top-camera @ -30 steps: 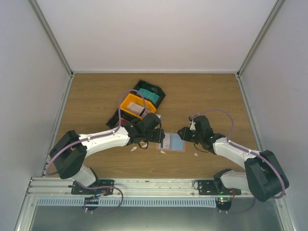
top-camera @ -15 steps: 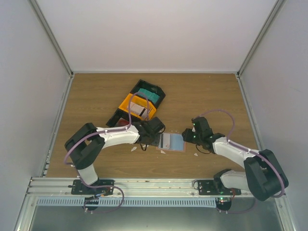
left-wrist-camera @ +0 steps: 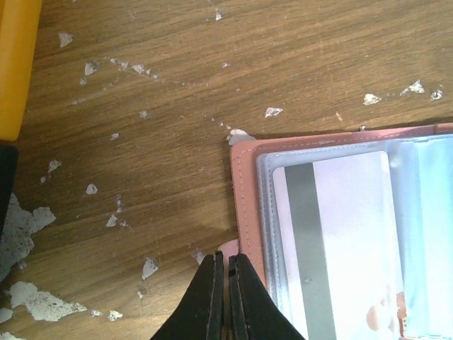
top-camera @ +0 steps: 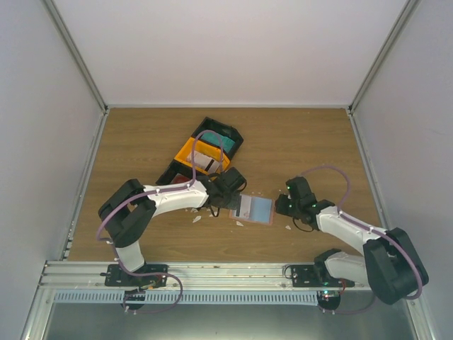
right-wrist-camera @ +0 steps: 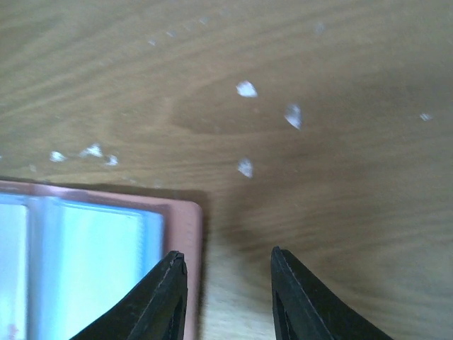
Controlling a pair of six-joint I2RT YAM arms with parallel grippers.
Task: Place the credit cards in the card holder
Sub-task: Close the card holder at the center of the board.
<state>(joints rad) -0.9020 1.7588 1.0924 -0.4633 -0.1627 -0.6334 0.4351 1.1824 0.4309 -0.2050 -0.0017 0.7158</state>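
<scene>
The salmon card holder (top-camera: 253,210) lies open on the wood, with light-blue clear sleeves inside. In the left wrist view a white card with a grey stripe (left-wrist-camera: 333,234) sits in its left sleeve. My left gripper (top-camera: 237,197) is at the holder's left edge (left-wrist-camera: 248,212), jaws closed (left-wrist-camera: 226,256) on its small pink tab. My right gripper (top-camera: 284,206) is open at the holder's right edge (right-wrist-camera: 185,219); its left finger (right-wrist-camera: 166,290) is over that edge, and only bare wood lies between the jaws (right-wrist-camera: 228,256). More cards (top-camera: 205,161) lie in the tray behind.
A black tray (top-camera: 228,129) with an orange bin (top-camera: 190,151) stands behind the left gripper; its orange wall shows in the left wrist view (left-wrist-camera: 14,64). Small white paper scraps (top-camera: 197,219) are scattered around the holder. White walls enclose the table.
The left arm's elbow has swung inward and its gripper has settled at the holder's left edge. The right gripper has drawn back to the right, off the holder.
</scene>
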